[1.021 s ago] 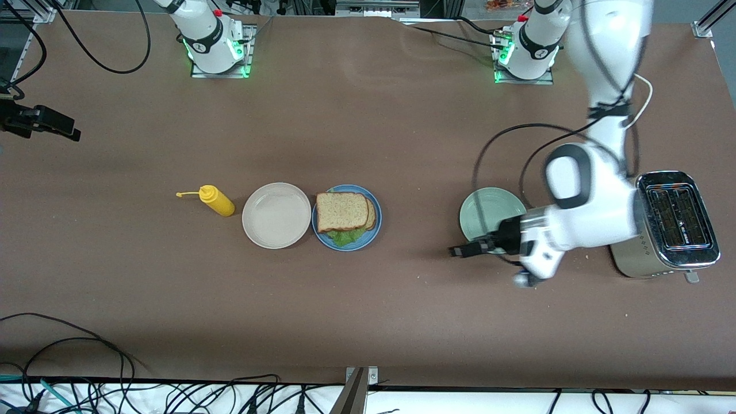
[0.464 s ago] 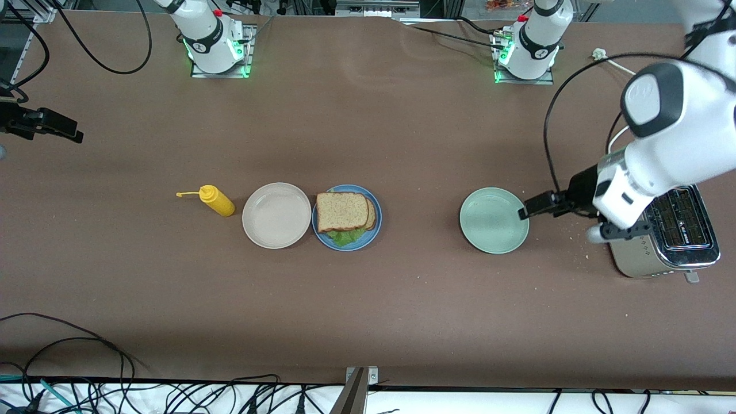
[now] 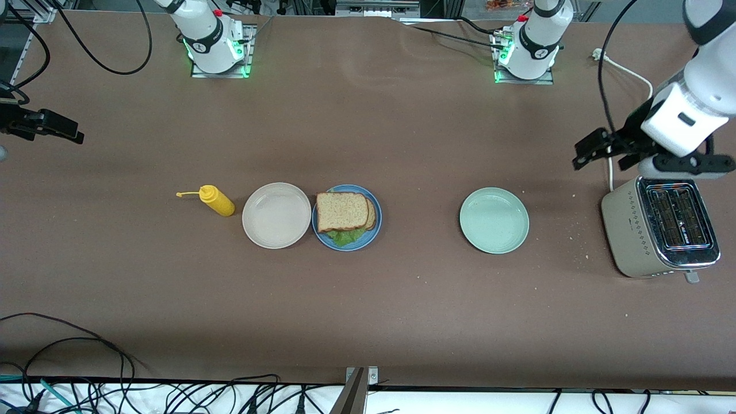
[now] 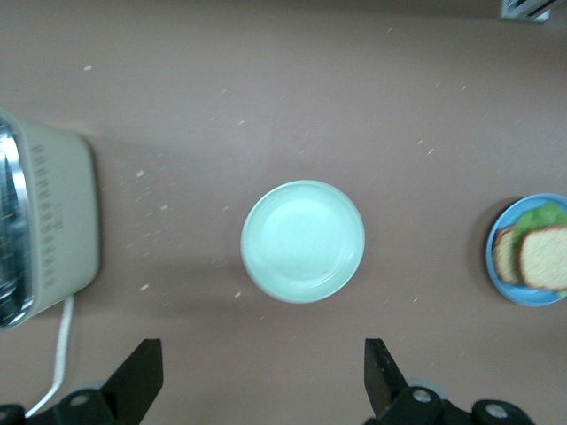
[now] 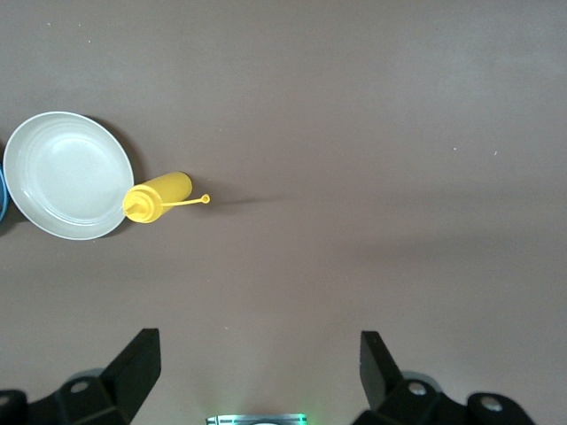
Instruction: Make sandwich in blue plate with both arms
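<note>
The sandwich (image 3: pixel 345 214) sits finished on the blue plate (image 3: pixel 374 227) near the middle of the table: a speckled brown slice on top, a second slice peeking out at its edge toward the left arm's end, and a frill of green lettuce showing at the plate's six o'clock in the front view. The left wrist view catches the same plate and bread at the edge of its frame (image 4: pixel 532 257).

Touching the blue plate at its nine o'clock in the front view is a beige plate (image 3: pixel 276 215), with nothing on it. At that plate's nine o'clock stands a yellow squeeze bottle (image 3: pixel 216 200), its thin nozzle pointing toward the right arm's end of the table. The right wrist view shows the bottle's cap just meeting the beige plate's rim (image 5: pixel 158 198).

Well apart from the blue plate at its three o'clock is a pale mint-green plate (image 3: pixel 494 220), also bare. At three o'clock from that stands a silver toaster (image 3: pixel 632 230) with two dark slots on top.

The left gripper (image 3: pixel 592 150) hangs in the air over bare table just at the toaster's eleven o'clock, fingers (image 4: pixel 142 376) spread wide with nothing between them. The right gripper (image 5: pixel 257 372) is up high over bare table at the right arm's end, its fingers likewise wide apart and holding nothing.
</note>
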Tool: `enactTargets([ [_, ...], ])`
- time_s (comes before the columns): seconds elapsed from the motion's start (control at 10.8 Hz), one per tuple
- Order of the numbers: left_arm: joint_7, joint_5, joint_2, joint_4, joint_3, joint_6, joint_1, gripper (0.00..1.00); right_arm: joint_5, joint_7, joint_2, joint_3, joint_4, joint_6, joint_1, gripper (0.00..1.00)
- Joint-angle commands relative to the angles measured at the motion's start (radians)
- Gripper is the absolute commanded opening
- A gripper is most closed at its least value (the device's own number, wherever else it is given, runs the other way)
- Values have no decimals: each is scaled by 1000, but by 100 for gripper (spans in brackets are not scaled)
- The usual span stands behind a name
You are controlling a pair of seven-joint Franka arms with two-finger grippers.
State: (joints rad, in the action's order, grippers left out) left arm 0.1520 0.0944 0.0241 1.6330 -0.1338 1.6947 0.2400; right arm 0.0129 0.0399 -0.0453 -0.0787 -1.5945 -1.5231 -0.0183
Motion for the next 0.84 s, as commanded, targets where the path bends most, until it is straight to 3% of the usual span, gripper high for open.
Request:
enactTargets([
  [0.0, -8, -138, -67, 30, 114, -114, -99, 100, 12, -15, -4, 0, 16, 6, 5, 100],
  [0.19, 0, -159, -70, 6, 151, -183, -145, 100, 6, -15, -4, 0, 16, 6, 5, 100],
  [0.46, 4, -148, -64, -21, 155, -231, -171, 100, 4, -15, -4, 1, 16, 9, 5, 100],
  [0.74, 4, -156, -7, -108, 146, -276, -153, 100, 4, -15, -4, 2, 16, 9, 5, 100],
])
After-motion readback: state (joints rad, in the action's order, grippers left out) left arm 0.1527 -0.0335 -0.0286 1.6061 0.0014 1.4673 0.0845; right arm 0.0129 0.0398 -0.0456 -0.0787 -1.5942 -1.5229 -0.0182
